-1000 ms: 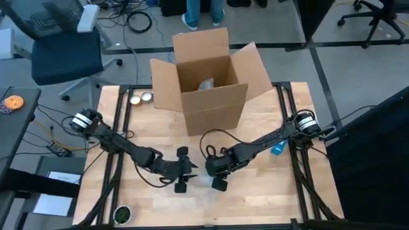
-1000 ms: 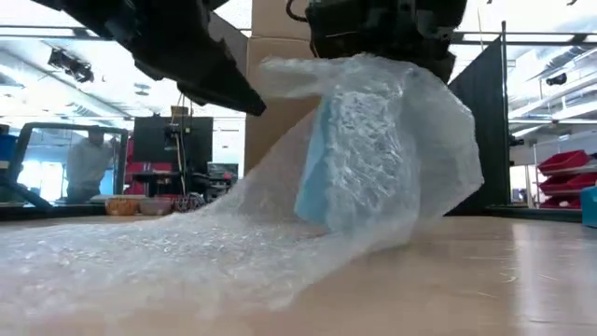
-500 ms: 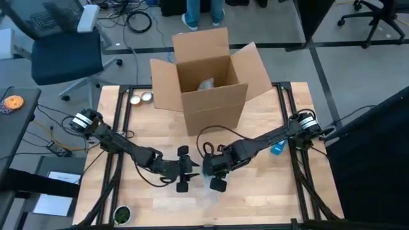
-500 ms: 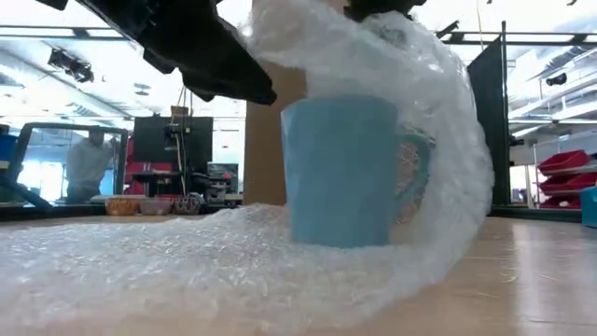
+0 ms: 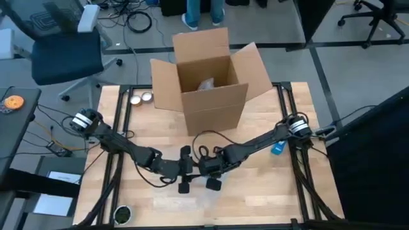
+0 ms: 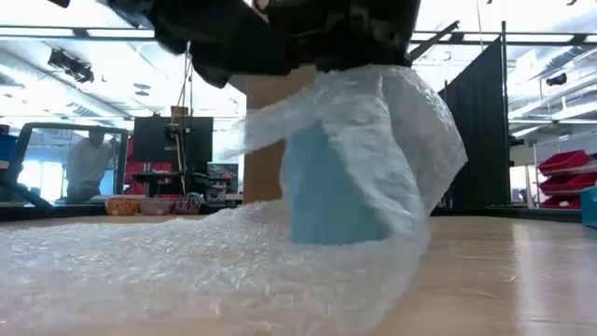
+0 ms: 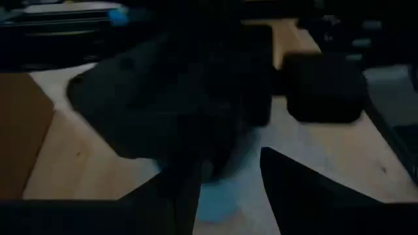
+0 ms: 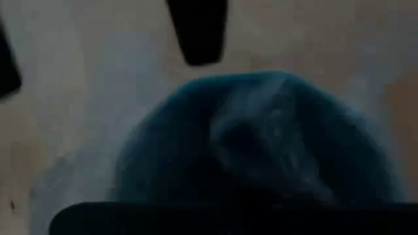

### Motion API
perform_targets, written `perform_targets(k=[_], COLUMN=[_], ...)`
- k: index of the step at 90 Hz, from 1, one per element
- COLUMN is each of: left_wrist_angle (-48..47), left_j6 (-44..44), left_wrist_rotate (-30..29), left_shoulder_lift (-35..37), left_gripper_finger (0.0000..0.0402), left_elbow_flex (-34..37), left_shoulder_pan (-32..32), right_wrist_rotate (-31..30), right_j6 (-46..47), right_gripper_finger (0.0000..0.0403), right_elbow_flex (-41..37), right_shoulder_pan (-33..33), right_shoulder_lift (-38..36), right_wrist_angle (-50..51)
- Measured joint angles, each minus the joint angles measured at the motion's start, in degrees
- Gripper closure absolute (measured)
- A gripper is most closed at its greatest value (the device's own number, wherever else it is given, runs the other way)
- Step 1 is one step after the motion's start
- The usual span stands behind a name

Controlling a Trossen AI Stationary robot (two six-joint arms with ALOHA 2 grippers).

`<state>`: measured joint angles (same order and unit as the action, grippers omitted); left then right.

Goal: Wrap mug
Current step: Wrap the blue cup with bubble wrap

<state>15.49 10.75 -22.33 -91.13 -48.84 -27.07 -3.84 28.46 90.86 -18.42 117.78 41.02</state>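
Mug: I see the blue mug [image 6: 322, 191] upright on the table [image 5: 268, 198], near the front middle, directly under both grippers. In the right wrist view it [image 8: 261, 143] fills most of the picture, seen from above through the wrap.
Wrap: the bubble wrap [image 6: 392, 140] is lifted over the mug and covers its top and the side toward the right of the low view. The rest lies flat on the table in front of the mug. In the high view only a pale patch [image 5: 192, 201] shows.
Left gripper: it [image 5: 185, 171] is just beside the right gripper, above the mug. Its fingers are apart.
Right gripper: it [image 5: 209, 171] is over the mug, almost touching the left one. The top of the wrap goes up into the dark grippers in the low view, but I cannot tell whether its fingers pinch the wrap.
Box: the open box [image 5: 208, 80] stands at the back middle of the table, well apart from the mug.
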Motion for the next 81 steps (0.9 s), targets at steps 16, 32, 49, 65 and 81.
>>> perform_targets(k=[16,32,49,65,81], left_wrist_angle=[2.7,7.0,7.3,7.8,8.1], left_j6=[0.2,-0.1,-0.1,-0.1,-0.1], left_wrist_rotate=[0.1,0.6,4.0,4.2,4.2], left_shoulder_lift=[-3.1,-5.6,-6.8,-6.6,-6.4], left_gripper_finger=[0.0259,0.0259,0.0259,0.0259,0.0259], left_elbow_flex=[-0.1,-0.2,-0.2,-0.3,-0.4], left_shoulder_pan=[0.2,0.6,1.7,2.1,2.3], right_wrist_rotate=[0.5,0.7,1.1,1.5,1.5], right_j6=[-1.1,-1.6,-1.6,-1.7,-2.5], right_gripper_finger=[0.0403,0.0403,0.0403,0.0403,0.0403], right_elbow_flex=[0.0,-0.2,0.7,4.0,9.0], right_shoulder_pan=[0.2,0.2,0.2,0.1,0.0], right_shoulder_lift=[-0.1,-1.7,-2.2,-2.3,-2.2], right_wrist_angle=[-1.1,-1.7,-1.2,2.7,11.4])
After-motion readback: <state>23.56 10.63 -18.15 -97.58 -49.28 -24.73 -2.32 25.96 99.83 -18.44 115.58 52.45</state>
